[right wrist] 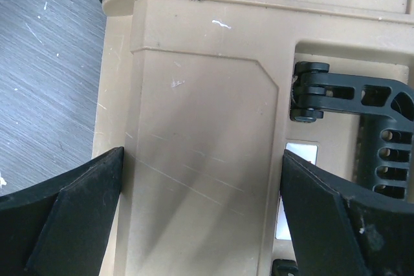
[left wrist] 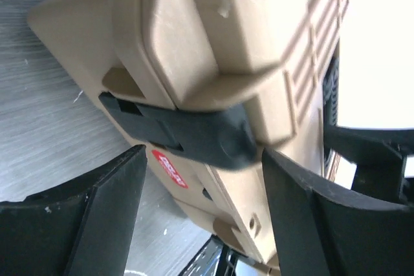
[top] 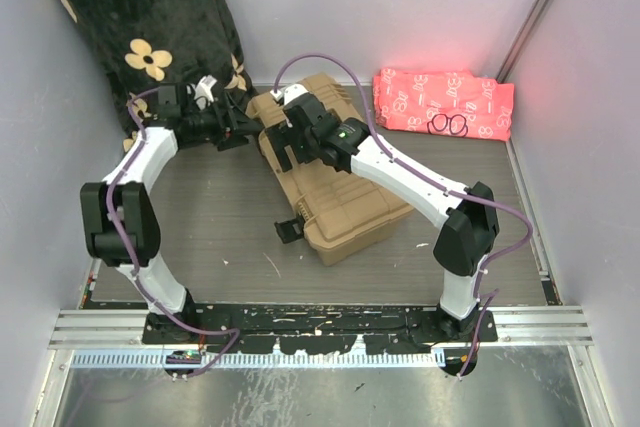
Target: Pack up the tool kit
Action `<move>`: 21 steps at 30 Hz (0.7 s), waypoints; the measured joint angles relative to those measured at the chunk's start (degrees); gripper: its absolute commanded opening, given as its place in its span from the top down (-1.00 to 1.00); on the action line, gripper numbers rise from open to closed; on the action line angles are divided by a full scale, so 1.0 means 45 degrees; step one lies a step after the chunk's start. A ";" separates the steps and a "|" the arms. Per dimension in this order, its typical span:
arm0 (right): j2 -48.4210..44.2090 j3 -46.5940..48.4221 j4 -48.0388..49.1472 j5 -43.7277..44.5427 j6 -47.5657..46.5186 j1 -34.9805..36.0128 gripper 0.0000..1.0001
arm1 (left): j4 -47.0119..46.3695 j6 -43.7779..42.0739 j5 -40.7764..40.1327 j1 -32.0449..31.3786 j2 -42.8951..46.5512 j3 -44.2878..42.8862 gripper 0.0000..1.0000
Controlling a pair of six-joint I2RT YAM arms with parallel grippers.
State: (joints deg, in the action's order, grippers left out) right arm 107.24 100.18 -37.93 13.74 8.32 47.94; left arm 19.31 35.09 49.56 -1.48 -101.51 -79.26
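The tan toolbox [top: 345,202] lies shut on the table, its ribbed lid up. My left gripper [top: 237,129] is at its back left corner. In the left wrist view this gripper [left wrist: 204,205] is open, and a black latch [left wrist: 194,130] on the toolbox [left wrist: 194,24] lies just ahead of the gap between the fingers. My right gripper [top: 287,142] hangs over the back part of the lid. It is open [right wrist: 204,205], with its fingers [right wrist: 84,211] wide on either side of a raised tan panel [right wrist: 200,159]. The black handle [right wrist: 362,108] is to the right of that panel.
A black floral blanket [top: 150,17] hangs at the back left. A pink patterned cloth [top: 440,102] with black rings [top: 450,125] on it lies at the back right. Another black latch [top: 290,230] sticks out at the toolbox's near left. Grey walls close in on both sides.
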 measured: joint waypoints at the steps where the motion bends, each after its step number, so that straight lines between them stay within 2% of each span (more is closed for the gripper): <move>1: 0.0005 0.0049 -0.0087 -0.0107 -0.0063 0.0010 -0.76 | 0.0277 -0.0379 -0.0262 0.0044 0.0403 0.0136 -0.46; 5: 0.0311 0.0612 -0.0636 -0.0311 -0.0117 -0.0175 -0.73 | 0.2472 -0.2045 0.0743 -0.0306 0.2361 0.1078 -0.46; 11: 0.0908 0.1812 -0.1778 -0.1005 -0.0165 -0.0578 -0.62 | 0.4240 -0.3400 0.1783 -0.0675 0.4697 0.3084 -0.44; 17: 0.1588 0.2963 -0.2127 -0.2560 -0.0151 -0.1457 -0.47 | 0.5061 -0.3789 0.2176 -0.0554 0.5294 0.3628 -0.43; 21: 0.2453 0.3944 -0.1540 -0.3993 0.0209 -0.2327 -0.41 | 0.5231 -0.4007 0.2297 -0.0471 0.5654 0.3609 -0.42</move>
State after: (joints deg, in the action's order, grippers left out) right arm 118.28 117.93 -44.86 -4.23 9.26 37.47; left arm 42.85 17.06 59.90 -3.60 -76.07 -63.02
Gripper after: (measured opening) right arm 0.788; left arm 0.715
